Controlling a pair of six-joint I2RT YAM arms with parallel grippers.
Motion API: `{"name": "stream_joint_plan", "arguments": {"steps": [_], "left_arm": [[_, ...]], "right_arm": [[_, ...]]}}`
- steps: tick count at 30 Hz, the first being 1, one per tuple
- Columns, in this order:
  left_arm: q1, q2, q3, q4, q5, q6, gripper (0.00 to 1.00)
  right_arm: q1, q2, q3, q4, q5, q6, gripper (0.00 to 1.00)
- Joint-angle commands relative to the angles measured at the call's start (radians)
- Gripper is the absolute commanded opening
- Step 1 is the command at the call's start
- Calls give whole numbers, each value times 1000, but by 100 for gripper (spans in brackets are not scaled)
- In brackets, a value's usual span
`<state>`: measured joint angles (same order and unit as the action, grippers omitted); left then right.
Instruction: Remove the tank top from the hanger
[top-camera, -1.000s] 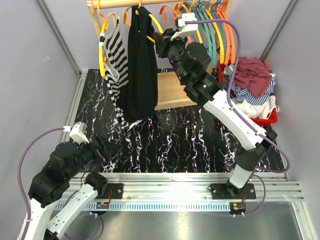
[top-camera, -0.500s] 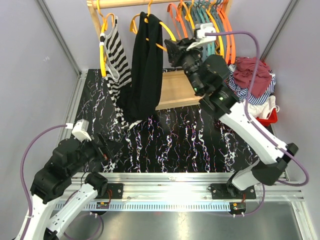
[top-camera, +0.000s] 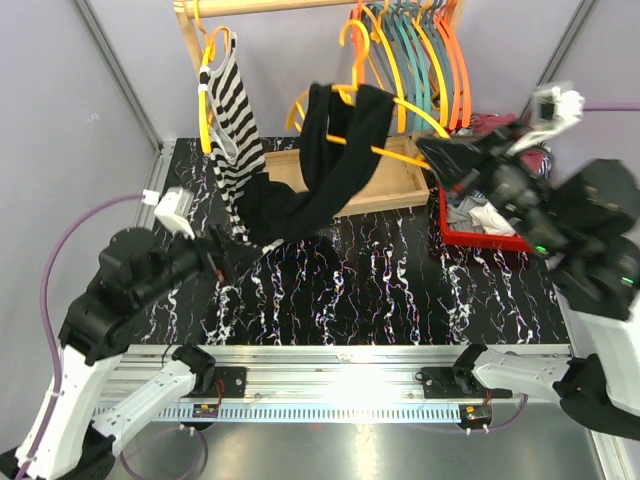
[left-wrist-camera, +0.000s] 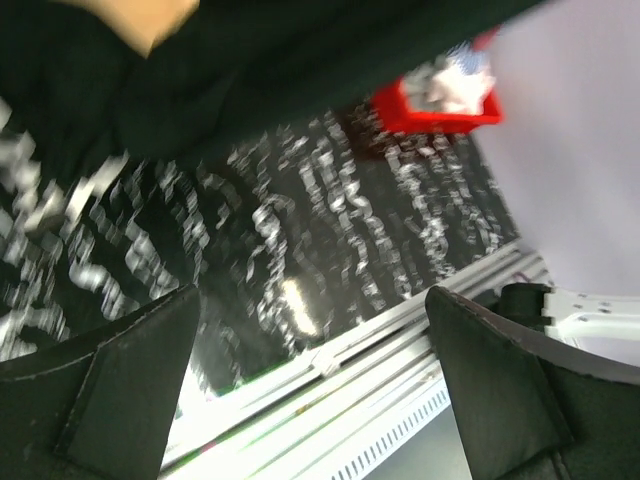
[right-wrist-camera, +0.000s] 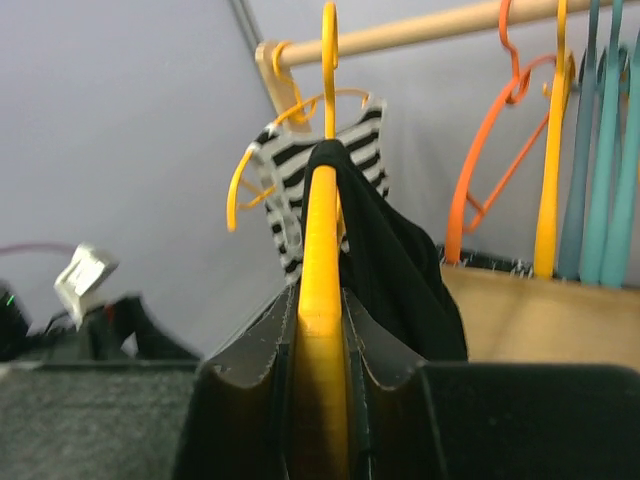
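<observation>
Grey walls (top-camera: 120, 70) close in a black, white-veined tabletop (top-camera: 400, 290). At the back a wooden rail (top-camera: 270, 6) carries a striped tank top (top-camera: 232, 110) on its own hanger and a row of spare hangers (top-camera: 420, 50). My right fingers (right-wrist-camera: 250, 410) are clamped on the shoulder of the yellow hanger (right-wrist-camera: 322, 300), one finger on each side. I hold it tilted in the air over the wooden tray (top-camera: 390, 180), with its hook free of the rail. The black tank top (top-camera: 325, 170) is draped over that hanger, and its lower part trails down to the left beside the striped one's hem. My left fingers (left-wrist-camera: 120, 390) are spread wide, grip nothing, and are high over the tabletop beside the lower end of the dark cloth. A red bin (top-camera: 480, 235) of clothes stands on the right.
</observation>
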<state>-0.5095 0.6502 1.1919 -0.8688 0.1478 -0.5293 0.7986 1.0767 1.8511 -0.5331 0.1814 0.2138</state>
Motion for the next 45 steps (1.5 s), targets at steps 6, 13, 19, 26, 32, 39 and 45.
{"name": "stream_joint_plan", "arguments": {"steps": [6, 13, 19, 26, 32, 39, 45], "left_arm": [[-3, 229, 175, 200, 301, 107, 99], [-11, 278, 126, 255, 358, 123, 99], [-11, 316, 65, 287, 611, 178, 99], [-11, 247, -37, 284, 769, 245, 99], [-20, 221, -67, 278, 860, 278, 99], [-75, 213, -121, 289, 1188, 288, 78], [-93, 193, -156, 312, 1250, 269, 22]], "right_arm": [[2, -99, 131, -591, -123, 197, 0], [4, -202, 7, -588, -118, 259, 0], [2, -208, 60, -633, -222, 286, 0], [4, -221, 54, -602, -453, 346, 0], [4, -221, 74, -575, -527, 371, 0], [10, -208, 88, -518, -497, 372, 0], [14, -179, 45, -441, -517, 384, 0]]}}
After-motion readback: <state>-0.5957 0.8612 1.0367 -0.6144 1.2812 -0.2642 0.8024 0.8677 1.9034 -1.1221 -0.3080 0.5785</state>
